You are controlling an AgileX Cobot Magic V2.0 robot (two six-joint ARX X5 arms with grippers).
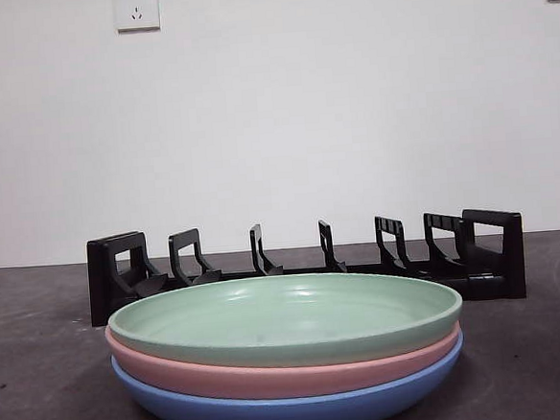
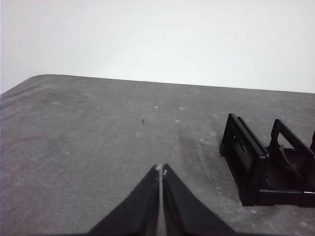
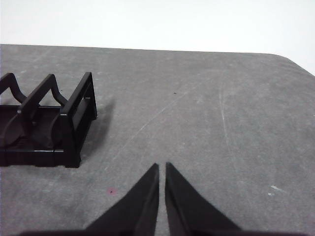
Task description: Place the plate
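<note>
Fingers of left gripper (image 2: 161, 170) pressed together, empty, right gripper (image 3: 162, 166) likewise, above table (image 3: 206, 123).

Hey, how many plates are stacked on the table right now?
3, in one stack in front of the black rack: green plate on top, pink plate in the middle, blue plate at the bottom. Others could be hidden underneath.

Three shallow plates lay stacked flat on the tabletop (image 1: 42, 380): a green plate (image 1: 285, 315) on top, a pink plate (image 1: 282, 375) under it, a blue plate (image 1: 290, 409) lowest. The black rack (image 1: 303, 264) stood just behind, its slots holding nothing.
</note>
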